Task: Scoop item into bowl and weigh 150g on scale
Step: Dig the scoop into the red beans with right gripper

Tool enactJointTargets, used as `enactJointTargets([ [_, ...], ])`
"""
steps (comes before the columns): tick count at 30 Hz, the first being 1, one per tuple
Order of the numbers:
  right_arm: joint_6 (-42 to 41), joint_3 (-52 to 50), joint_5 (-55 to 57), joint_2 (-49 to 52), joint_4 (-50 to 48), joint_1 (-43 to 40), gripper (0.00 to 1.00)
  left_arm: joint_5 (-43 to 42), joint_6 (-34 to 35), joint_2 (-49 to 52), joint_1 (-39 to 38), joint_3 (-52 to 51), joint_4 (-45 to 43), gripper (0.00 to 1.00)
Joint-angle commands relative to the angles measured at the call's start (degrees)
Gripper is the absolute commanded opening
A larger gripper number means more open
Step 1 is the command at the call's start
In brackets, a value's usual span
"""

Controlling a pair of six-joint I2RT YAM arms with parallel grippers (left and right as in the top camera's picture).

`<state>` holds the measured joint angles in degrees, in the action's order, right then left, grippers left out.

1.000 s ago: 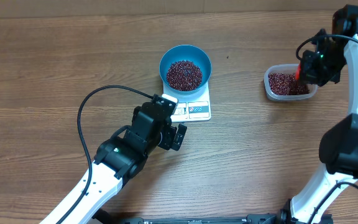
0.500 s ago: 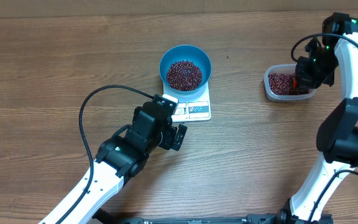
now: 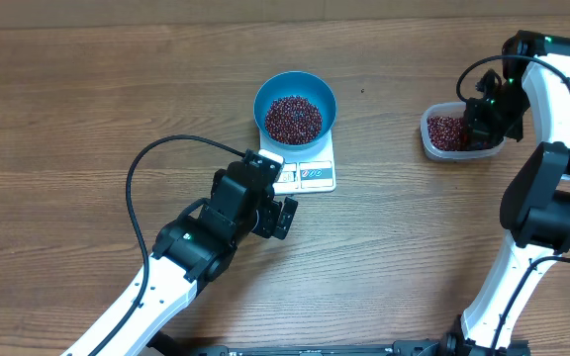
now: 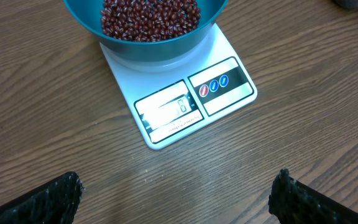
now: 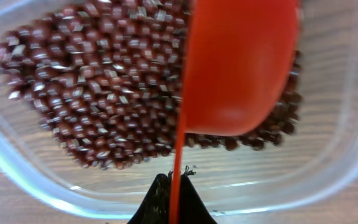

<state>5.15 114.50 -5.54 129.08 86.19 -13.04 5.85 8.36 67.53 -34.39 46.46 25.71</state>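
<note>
Gripping glossy red scoop over maroon beans, right pincer clamped, left pincer wide

A robotics lab bench, not a real kitchen; two white-and-black robot arms, the left arm and the right arm, reach in over a plain wood-grain table; a loose black cable loops across the tabletop from the left arm; the few kitchen things (a white scale, a blue bowl of beans, a clear container, a red scoop) are in two groups well apart, laid out like a test set-up.
</note>
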Motion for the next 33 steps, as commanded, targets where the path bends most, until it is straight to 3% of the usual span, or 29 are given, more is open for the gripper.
enactJointTargets([
  [1, 4.7, 1.0, -5.4, 0.4, -0.2, 0.2, 0.04, 0.7, -0.7, 0.3, 0.3, 0.3, 0.0, 1.00],
  [10, 10.2, 1.0, -11.0, 0.4, 1.4, 0.2, 0.04, 0.7, -0.7, 0.3, 0.3, 0.3, 0.0, 1.00],
  [33, 13.4, 0.3, -17.1, 2.8, 3.7, 0.8, 0.04, 0.7, -0.7, 0.3, 0.3, 0.3, 0.0, 1.00],
])
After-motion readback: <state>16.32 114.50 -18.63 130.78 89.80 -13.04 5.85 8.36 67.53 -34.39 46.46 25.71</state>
